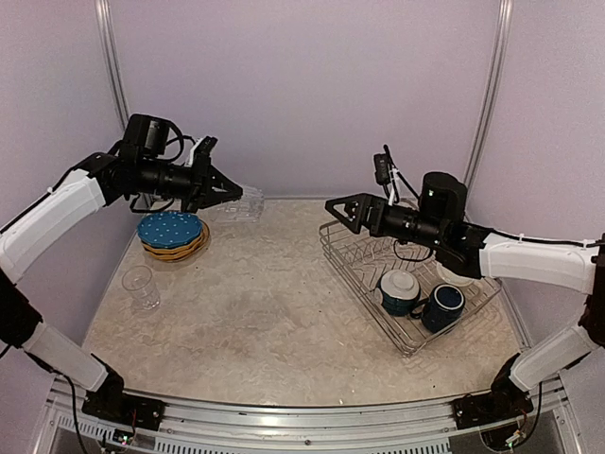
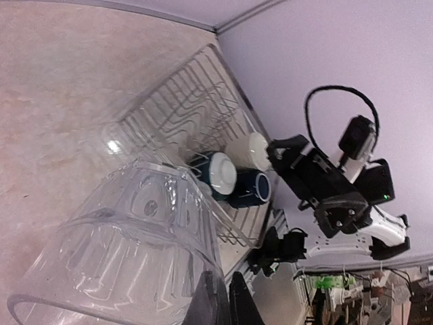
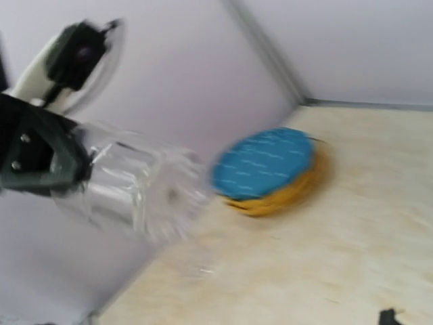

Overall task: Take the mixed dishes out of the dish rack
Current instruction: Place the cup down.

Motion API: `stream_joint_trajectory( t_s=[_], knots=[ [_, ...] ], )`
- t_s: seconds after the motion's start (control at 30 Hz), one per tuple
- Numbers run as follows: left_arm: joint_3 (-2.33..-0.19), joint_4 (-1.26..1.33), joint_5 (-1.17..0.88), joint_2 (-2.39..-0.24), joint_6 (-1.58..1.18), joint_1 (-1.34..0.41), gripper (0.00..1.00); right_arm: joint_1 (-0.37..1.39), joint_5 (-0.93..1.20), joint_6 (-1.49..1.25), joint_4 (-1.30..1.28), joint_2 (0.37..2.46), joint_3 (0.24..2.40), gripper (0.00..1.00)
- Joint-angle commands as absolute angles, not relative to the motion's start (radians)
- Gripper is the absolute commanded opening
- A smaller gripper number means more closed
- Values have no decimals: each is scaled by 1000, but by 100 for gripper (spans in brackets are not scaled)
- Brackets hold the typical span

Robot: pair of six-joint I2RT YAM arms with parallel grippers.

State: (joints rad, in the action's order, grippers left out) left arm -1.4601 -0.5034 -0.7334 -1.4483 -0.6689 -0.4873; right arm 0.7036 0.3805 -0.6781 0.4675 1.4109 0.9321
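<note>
My left gripper (image 1: 227, 192) is shut on the rim of a clear glass (image 1: 245, 203), held on its side in the air above the table's far left. In the left wrist view the fingertips (image 2: 216, 298) pinch the clear glass (image 2: 128, 244) by its wall. A second clear glass (image 1: 140, 287) stands on the table. The blue white-dotted plate (image 1: 170, 228) lies on the orange plates (image 1: 180, 251). The dish rack (image 1: 354, 260) holds a teal bowl (image 1: 399, 288), a navy mug (image 1: 441, 307) and a cream mug (image 1: 456, 276). My right gripper (image 1: 342, 215) hovers open and empty over the rack's far left corner.
Purple walls enclose the table on three sides, with metal posts in the back corners. The right arm (image 1: 529, 257) stretches over the rack's right side and partly hides the cream mug. The plate stack sits close to the left wall.
</note>
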Motion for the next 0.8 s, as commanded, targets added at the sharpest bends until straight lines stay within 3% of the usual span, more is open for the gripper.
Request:
stream_joint_trajectory(
  t_s=[0.0,0.13,0.27,0.77],
  knots=[
    [-1512,-1015,-372,-1376,-533,-337,0,698,235,-559,197,1355,945,100],
    [-1519,-1300,-108,-1365,-480,-222,0,695,183,-554,160,1309,914,100],
    [-1473,-1342,63,-1375,-475,-146,0,696,185,-543,151,1293,907,100],
    [-1394,-1228,169,-1515,-460,-117,0,696,127,-564,61,1221,870,100]
  ],
)
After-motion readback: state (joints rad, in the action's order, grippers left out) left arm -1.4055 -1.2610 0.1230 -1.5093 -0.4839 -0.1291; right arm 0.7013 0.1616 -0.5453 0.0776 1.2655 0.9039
